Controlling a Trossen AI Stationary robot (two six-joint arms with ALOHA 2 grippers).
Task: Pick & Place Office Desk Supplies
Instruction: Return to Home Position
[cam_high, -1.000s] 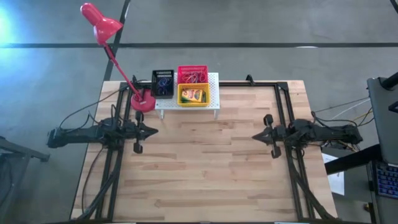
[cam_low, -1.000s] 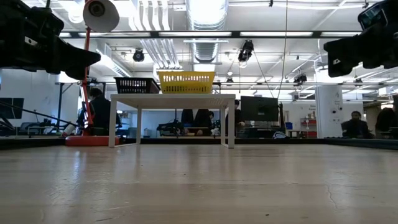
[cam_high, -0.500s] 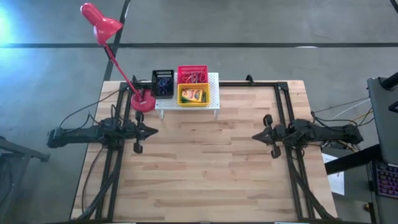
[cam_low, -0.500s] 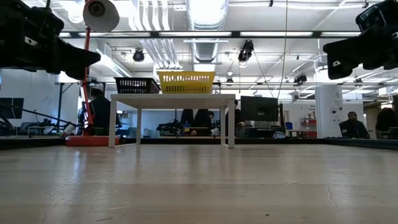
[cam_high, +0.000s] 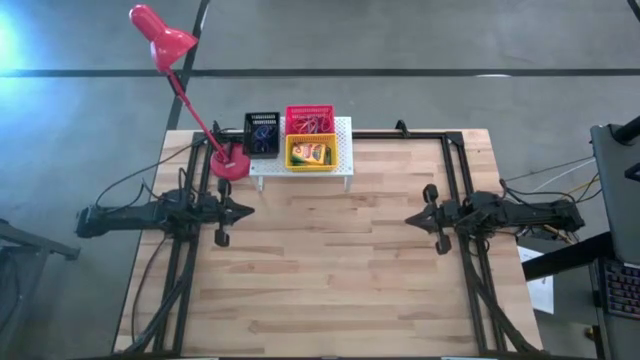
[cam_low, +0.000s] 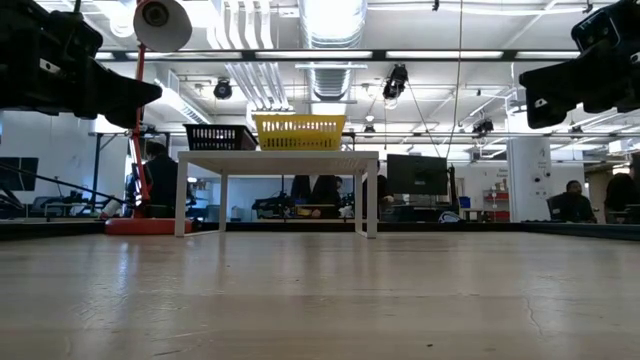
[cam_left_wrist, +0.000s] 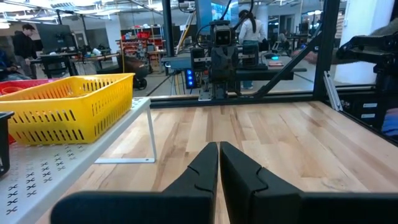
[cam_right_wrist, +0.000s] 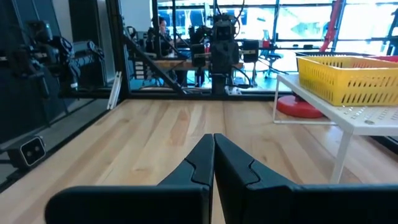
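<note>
Nearest part of the bench (cam_high: 330, 290) is just bare wood, no supplies lying loose on it that I can spot

Halfway back the 2 arms sit parked, the left arm (cam_high: 150, 213) over the left edge and the right arm (cam_high: 520, 213) over the right edge, tips facing each other across the middle and well apart. The left fingers (cam_left_wrist: 202, 171) are clenched tight with nothing between them, same for the right fingers (cam_right_wrist: 200, 163). Reads to me like a rest pose: tucked to the sides so they don't block anything.

All the task stuff is at the far edge, left of centre, up on the white stand (cam_high: 344, 140). The yellow basket (cam_low: 300, 133) sits at the stand's near side with a crayon box (cam_high: 311, 152) inside, the red basket (cam_high: 309, 108) right behind it holds the rubber bands (cam_high: 312, 124), and the black basket (cam_low: 220, 137) to their left has small bluish bits in it, probably the rings (cam_high: 263, 132) but too small to be sure. One kind per basket, so it looks sorted and basically done.

The red lamp (cam_high: 230, 165) has its base just beside the stand's left end
</note>
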